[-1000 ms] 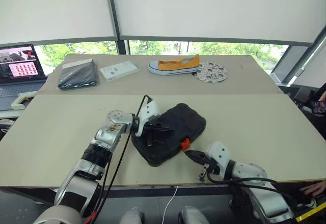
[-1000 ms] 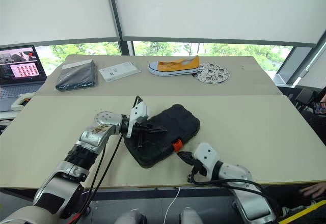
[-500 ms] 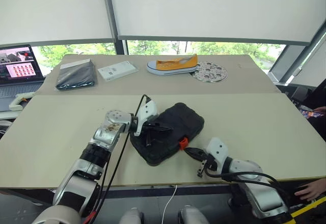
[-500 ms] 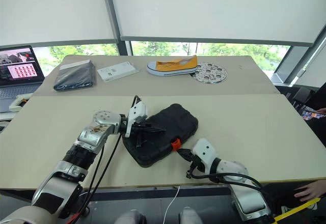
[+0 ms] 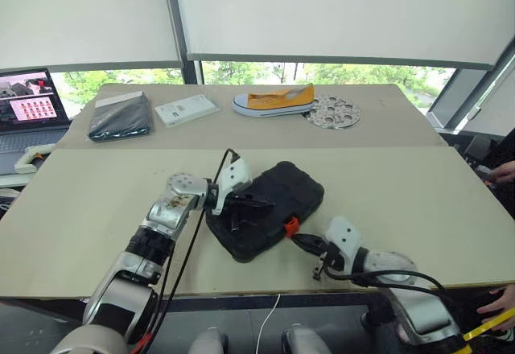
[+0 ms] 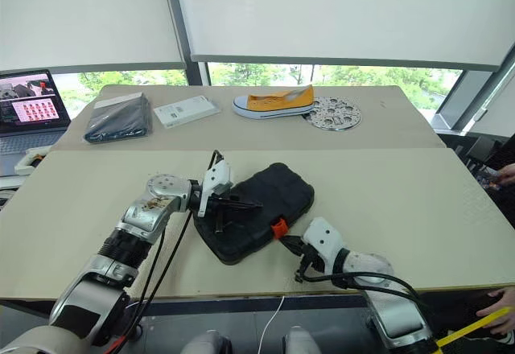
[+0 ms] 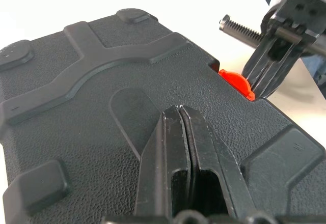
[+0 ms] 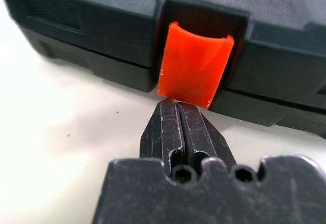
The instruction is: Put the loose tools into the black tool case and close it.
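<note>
The black tool case (image 5: 278,197) lies with its lid down near the table's front, textured shell up. My left gripper (image 7: 179,110) is shut and its tips rest on top of the lid (image 5: 264,203). The small orange latch (image 8: 194,70) sits on the case's near side (image 5: 291,225). My right gripper (image 8: 176,104) is shut, with its tips right at the latch's lower edge, low over the table (image 5: 297,240). The left wrist view also catches the right gripper (image 7: 255,91) beside the latch (image 7: 235,80). The loose tools are out of view.
On the far table lie an orange shoe (image 5: 274,100), a perforated metal disc (image 5: 332,113), a white box (image 5: 187,110) and a dark flat pouch (image 5: 122,118). A laptop (image 5: 28,104) stands at far left. The table's front edge (image 5: 265,294) runs just behind my right gripper.
Both grippers and the case have kept their places. The head view has shifted slightly.
</note>
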